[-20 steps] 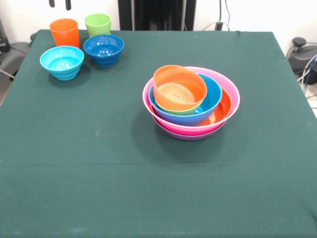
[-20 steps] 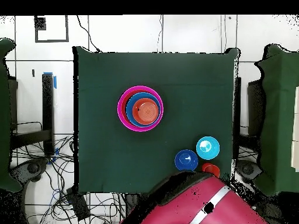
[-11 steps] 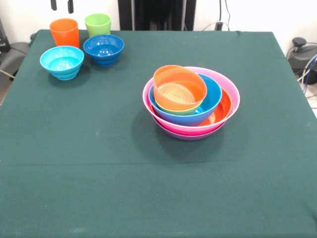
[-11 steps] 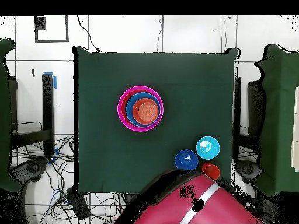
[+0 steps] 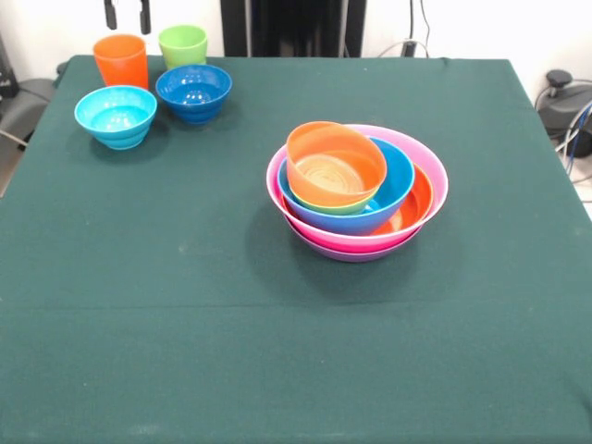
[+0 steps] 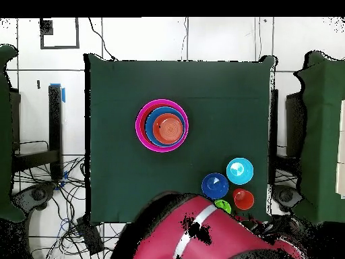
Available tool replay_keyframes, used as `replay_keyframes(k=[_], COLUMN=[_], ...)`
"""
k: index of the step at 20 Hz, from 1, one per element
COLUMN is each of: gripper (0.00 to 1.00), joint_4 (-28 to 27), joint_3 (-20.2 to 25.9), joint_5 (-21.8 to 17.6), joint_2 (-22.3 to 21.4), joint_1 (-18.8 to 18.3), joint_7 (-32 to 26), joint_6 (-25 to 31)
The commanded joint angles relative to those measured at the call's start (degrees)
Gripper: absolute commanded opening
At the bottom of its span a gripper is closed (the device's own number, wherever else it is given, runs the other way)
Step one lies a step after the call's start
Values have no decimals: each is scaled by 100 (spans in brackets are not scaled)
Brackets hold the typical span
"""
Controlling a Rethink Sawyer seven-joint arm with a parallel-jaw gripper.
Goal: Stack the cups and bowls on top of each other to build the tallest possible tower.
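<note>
claw [image 5: 127,15] fingertips apart, above orange cup [image 5: 121,59] and green cup [image 5: 182,44].

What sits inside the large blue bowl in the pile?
Inside the large blue bowl a small lime green bowl shows only as a rim, with a tilted small orange bowl on it. Their bases are covered.

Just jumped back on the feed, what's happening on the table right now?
Nothing is being held. The gripper hangs open at the far edge, above the orange plastic cup and lime green plastic cup. Beside those sit the small light blue bowl and small dark blue bowl, not yet stacked. Mid-table on the green cloth, the tower is nested from the large pink bowl up to a tilted small orange bowl.
</note>
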Motion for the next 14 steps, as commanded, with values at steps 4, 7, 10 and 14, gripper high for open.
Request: replay_keyframes(k=[4,7,10,14], gripper=[100,100,100,100], joint_4=[-714,-767,-710,-589], joint_3=[743,737,760,757], joint_5=[-176,-182,2,221], joint_2=[391,427,417,369], joint_1=[537,618,609,602], joint_7=[397,528,429,301], joint_6=[636,670,735,800])
